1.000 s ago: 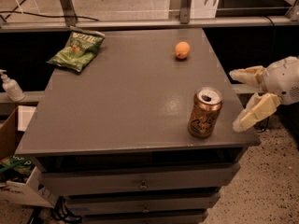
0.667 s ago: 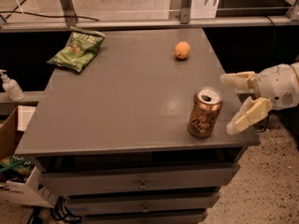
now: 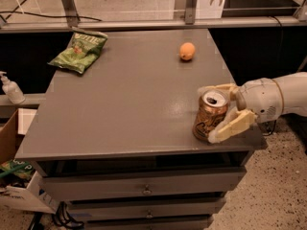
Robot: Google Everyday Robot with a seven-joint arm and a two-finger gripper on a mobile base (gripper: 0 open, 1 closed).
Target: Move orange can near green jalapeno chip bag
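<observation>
The orange can [image 3: 207,117] stands upright near the front right corner of the grey table [image 3: 124,104]; it is coppery with a silver top and dark script. My gripper [image 3: 217,112] reaches in from the right with its jaws open around the can: one cream finger [image 3: 213,88] behind the can's top, the other finger [image 3: 231,127] in front of its lower right side. The green jalapeno chip bag [image 3: 79,51] lies flat at the table's far left corner, far from the can.
A small round orange fruit [image 3: 187,51] sits at the table's far right. A white pump bottle [image 3: 10,88] stands on a ledge left of the table. A cardboard box [image 3: 14,176] sits on the floor at the left. Drawers [image 3: 144,189] run below the tabletop.
My gripper has moved left from beside the table's right edge until its fingers straddle the can. The can, bag and fruit have not moved.
</observation>
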